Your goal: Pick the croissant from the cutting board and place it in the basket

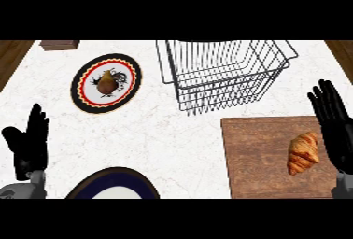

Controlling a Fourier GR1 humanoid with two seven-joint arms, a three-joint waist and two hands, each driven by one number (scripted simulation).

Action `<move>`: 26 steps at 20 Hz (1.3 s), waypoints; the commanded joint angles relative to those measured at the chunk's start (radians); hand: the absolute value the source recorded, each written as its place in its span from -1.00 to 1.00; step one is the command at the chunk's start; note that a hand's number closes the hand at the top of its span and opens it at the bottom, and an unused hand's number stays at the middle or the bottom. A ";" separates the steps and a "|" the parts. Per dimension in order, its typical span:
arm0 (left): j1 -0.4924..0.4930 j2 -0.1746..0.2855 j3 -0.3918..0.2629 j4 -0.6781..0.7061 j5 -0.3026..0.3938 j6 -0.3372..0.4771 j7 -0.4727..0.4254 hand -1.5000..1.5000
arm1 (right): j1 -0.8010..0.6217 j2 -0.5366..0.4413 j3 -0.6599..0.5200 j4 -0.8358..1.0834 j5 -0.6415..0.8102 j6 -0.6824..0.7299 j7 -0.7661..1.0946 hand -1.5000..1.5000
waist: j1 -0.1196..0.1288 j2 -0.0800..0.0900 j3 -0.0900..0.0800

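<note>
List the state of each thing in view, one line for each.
croissant: lies on the board, not held.
board: flat, bears the croissant.
basket: upright, empty.
pear: on the patterned plate.
blue plate: partly out of view, bare where visible.
left robot hand: open, holds nothing.
right robot hand: open, beside the croissant.

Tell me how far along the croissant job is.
Nothing looks done yet: the croissant lies on the cutting board, and the basket has no croissant in it. In hand: the right hand is open beside the croissant, fingers straight, not curled round it. The left hand rests open at the lower left. Left to do: grasp, lift, carry to the basket, release.
</note>
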 commanded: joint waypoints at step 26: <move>0.086 0.004 -0.184 -0.012 0.041 -0.303 0.224 0.00 | -0.745 -0.290 0.472 0.285 0.761 0.316 0.934 -1.00 | 0.029 -0.001 -0.035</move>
